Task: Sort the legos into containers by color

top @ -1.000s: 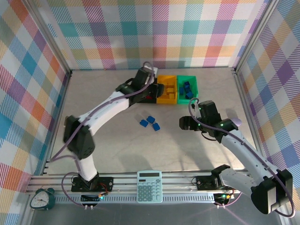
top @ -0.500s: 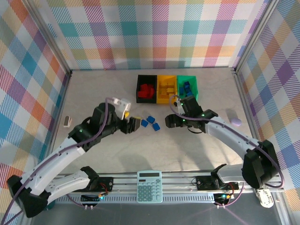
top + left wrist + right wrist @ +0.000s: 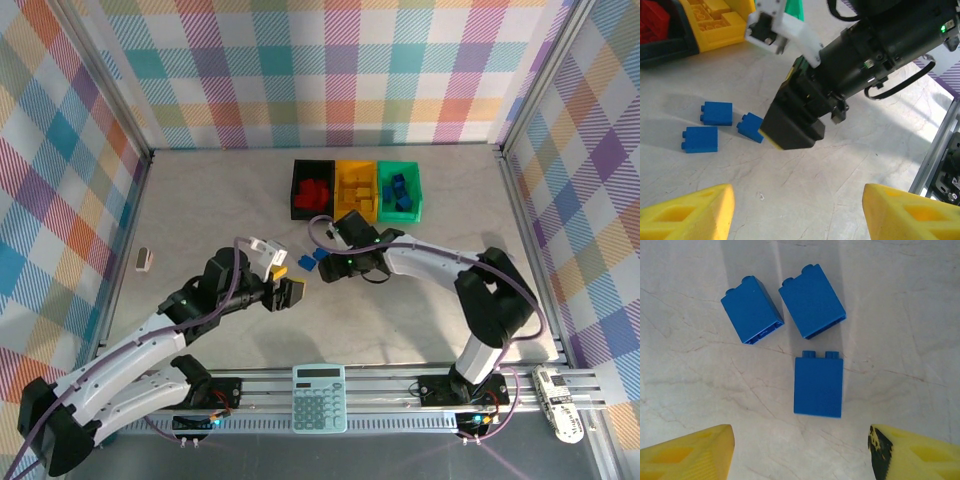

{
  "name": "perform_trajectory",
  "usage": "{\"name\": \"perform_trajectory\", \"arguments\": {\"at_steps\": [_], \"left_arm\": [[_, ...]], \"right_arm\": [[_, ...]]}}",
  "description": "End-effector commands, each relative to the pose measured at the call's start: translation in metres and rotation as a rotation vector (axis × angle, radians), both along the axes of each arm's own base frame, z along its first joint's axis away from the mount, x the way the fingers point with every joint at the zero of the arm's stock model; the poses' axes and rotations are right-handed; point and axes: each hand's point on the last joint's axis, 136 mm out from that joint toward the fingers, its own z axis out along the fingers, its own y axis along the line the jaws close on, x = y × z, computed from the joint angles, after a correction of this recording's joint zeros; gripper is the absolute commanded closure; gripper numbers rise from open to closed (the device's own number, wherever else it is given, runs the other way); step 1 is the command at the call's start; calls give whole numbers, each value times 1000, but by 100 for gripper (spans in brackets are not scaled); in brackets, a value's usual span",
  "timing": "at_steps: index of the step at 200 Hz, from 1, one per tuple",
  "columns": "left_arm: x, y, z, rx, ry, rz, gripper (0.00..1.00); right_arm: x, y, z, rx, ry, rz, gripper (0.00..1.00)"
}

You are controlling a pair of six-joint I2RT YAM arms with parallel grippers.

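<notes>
- Right tool [image 3: 800, 440] spread wide, yellow fingertips [image 3: 690, 452] at either side, hanging over three loose blue legos [image 3: 818, 386] on the counter [image 3: 900, 300]. Nothing gripped.
- Two of the loose blue legos sit close side by side. The third lies just beside them, nearest the tool.
- Left tool [image 3: 797, 200] also wide and empty, over bare counter, near the loose blue legos and facing the right tool.
- Top view: black bin [image 3: 294, 190], yellow bin [image 3: 357, 164] and green bin [image 3: 418, 190] in a tight row at the far side of the counter.
- Red legos [image 3: 316, 192] in black bin, yellow legos [image 3: 355, 190] in yellow bin, binned blue legos [image 3: 398, 190] in green bin.
- Teal calculator [image 3: 319, 397] at the near edge.
</notes>
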Motion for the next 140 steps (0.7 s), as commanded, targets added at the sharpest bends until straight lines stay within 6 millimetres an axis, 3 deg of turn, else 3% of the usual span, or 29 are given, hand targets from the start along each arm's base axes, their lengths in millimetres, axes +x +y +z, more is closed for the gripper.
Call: {"name": "perform_trajectory", "arguments": {"at_steps": [1,68,118,140], "left_arm": [[2,-10,14,-13,-27,-33,32],[1,-9,12,24,-24,-23,33],[1,-7,9,35,-24,-16,34],[0,-7,8,38,-21,-17,34]], "right_arm": [[11,7,-4,-41,-29,-17,30],[17,9,-30,-125,-16,-24,37],[18,12,-37,-134,-12,-15,43],[18,13,-39,-143,-9,-12,50]]}}
